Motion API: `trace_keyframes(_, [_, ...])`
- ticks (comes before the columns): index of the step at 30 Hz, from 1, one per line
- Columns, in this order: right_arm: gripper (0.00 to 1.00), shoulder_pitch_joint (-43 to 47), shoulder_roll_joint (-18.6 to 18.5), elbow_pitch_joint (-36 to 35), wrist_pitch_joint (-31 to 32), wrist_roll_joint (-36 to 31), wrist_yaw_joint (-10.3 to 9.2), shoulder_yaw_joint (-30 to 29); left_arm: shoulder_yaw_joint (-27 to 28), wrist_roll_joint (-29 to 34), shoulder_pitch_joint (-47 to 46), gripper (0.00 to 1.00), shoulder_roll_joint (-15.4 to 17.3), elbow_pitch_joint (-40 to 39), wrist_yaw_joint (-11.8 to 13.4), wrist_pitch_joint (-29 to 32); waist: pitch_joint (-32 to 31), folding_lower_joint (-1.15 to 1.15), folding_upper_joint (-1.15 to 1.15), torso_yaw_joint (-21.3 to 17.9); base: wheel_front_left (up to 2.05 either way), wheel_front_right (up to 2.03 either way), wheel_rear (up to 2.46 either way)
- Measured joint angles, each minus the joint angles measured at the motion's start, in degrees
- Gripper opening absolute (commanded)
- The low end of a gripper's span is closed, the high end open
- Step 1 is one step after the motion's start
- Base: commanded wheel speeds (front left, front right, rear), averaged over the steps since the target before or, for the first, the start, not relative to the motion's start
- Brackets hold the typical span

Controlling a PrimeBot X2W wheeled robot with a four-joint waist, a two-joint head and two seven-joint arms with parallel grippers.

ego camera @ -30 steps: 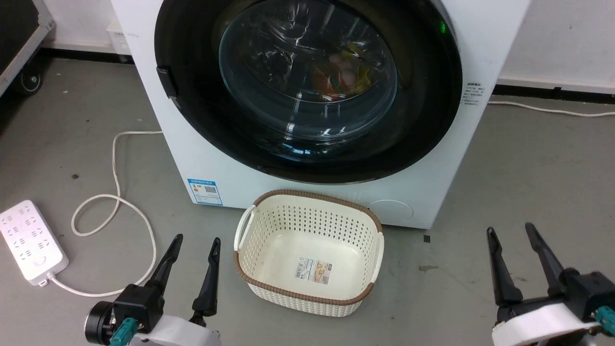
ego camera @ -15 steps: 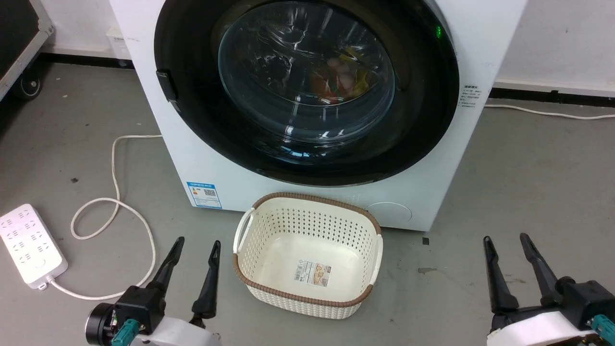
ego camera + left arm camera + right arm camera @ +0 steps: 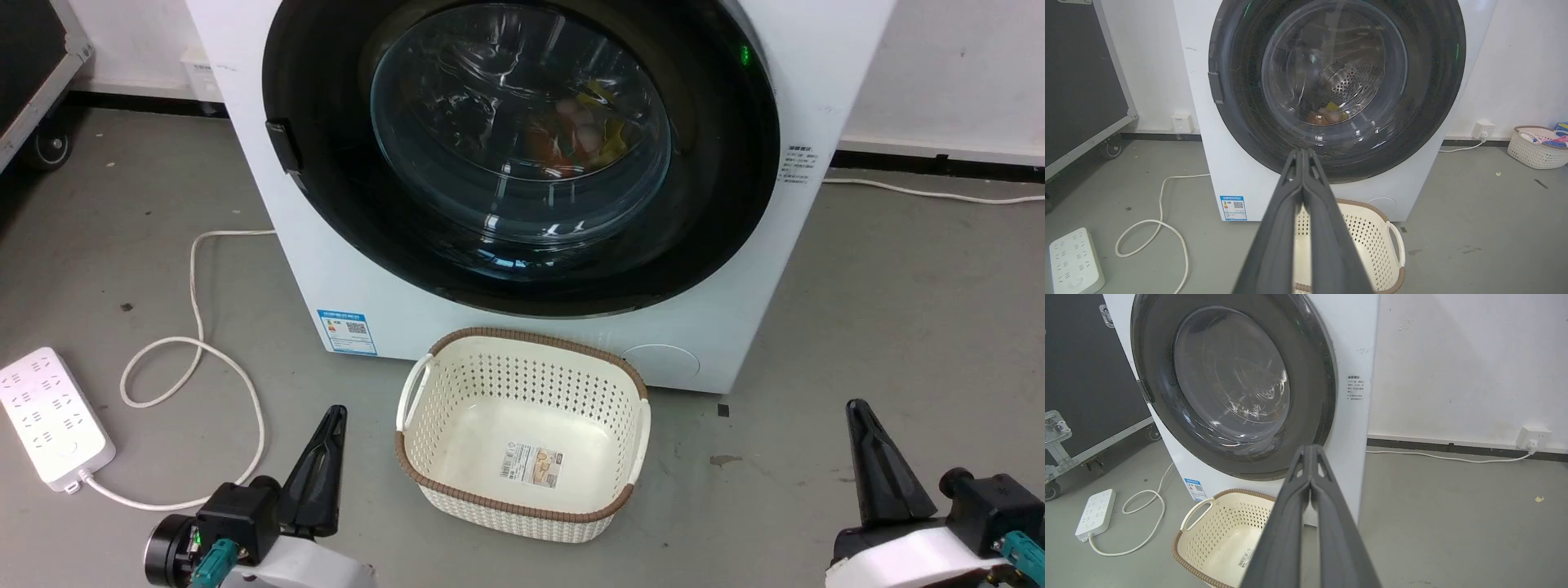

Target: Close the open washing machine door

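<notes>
The washing machine door (image 3: pixel 522 155) sits flat against the front of the white washing machine (image 3: pixel 384 310), with coloured laundry (image 3: pixel 580 131) showing behind its glass. It stands above and beyond both my pincers, well apart from them. My left gripper (image 3: pixel 335 412) hangs low, below the door's left edge, its two fingers pressed together on nothing. My right gripper (image 3: pixel 856 407) is low to the right, likewise pinched tight and empty. Between them, on the grey floor (image 3: pixel 898 310) just in front of the washer, sits a cream basket (image 3: pixel 402 449). A white power strip (image 3: pixel 51 420) lies off to my left.
</notes>
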Motion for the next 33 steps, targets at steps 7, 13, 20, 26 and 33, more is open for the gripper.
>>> trace_keyframes(7, [0.00,-0.01,0.00,-0.16,0.59,-0.40,0.00,0.18,0.21,0.56,0.00,0.00,-0.25,-0.36,0.56,0.87,-0.05,0.00,0.00,-0.01,0.00,0.00,0.00])
trace_keyframes(13, [0.00,-0.01,0.00,-0.31,1.11,-0.77,0.00,0.33,0.41,0.89,0.00,0.00,-0.51,-0.64,0.79,1.37,-0.09,0.00,0.00,-0.02,0.00,0.00,0.00])
trace_keyframes(20, [0.00,-0.02,0.00,-0.47,1.88,-1.18,0.00,0.52,0.69,1.45,0.00,0.00,-0.89,-1.05,1.26,2.02,-0.14,0.00,0.00,-0.03,0.00,0.00,0.00])
trace_keyframes(26, [0.00,-0.02,0.00,-0.67,2.55,-1.51,0.00,0.73,0.99,2.08,0.00,0.00,-1.21,-1.36,1.54,3.00,-0.19,0.00,0.00,-0.04,0.00,0.00,0.00])
trace_keyframes(33, [0.00,-0.03,0.00,-0.87,3.14,-1.94,0.00,0.90,1.36,2.67,0.00,0.00,-1.43,-1.71,1.98,3.79,-0.25,0.00,0.00,-0.05,0.00,0.00,0.00])
